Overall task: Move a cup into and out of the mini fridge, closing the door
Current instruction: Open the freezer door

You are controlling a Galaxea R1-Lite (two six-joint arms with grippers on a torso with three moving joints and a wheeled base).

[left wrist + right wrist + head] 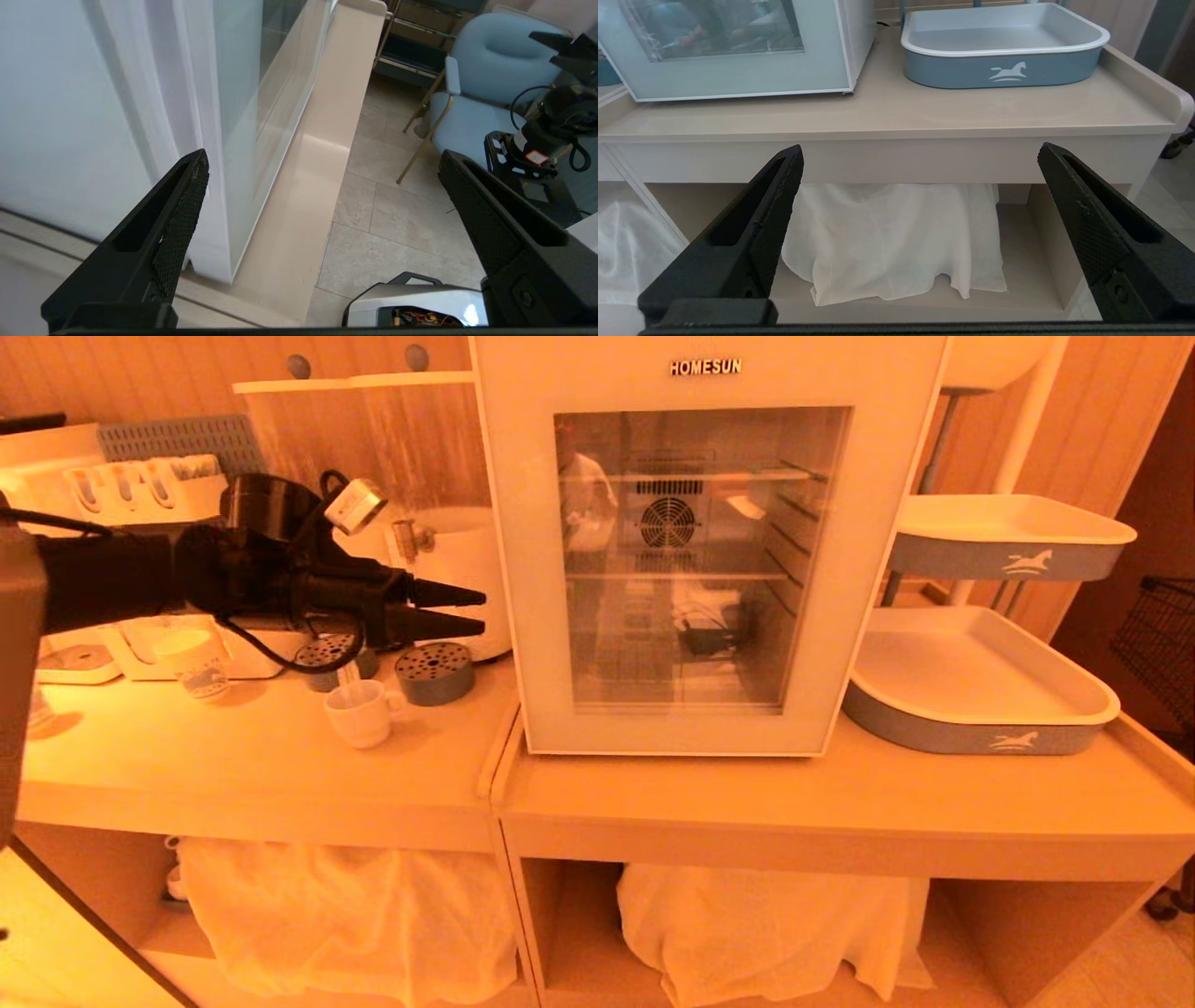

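The cup (361, 712) stands on the counter (261, 756), left of the mini fridge (695, 541), whose door (691, 569) is closed. Above the cup, the left gripper (478, 613) points at the fridge with jaws spread wide, holding and touching nothing. The right gripper (920, 158) is also wide and empty, low before the counter.

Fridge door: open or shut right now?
Shut. The door lies flush on the fridge front, with no gap at its edges in the head view; shelves show only through the glass.
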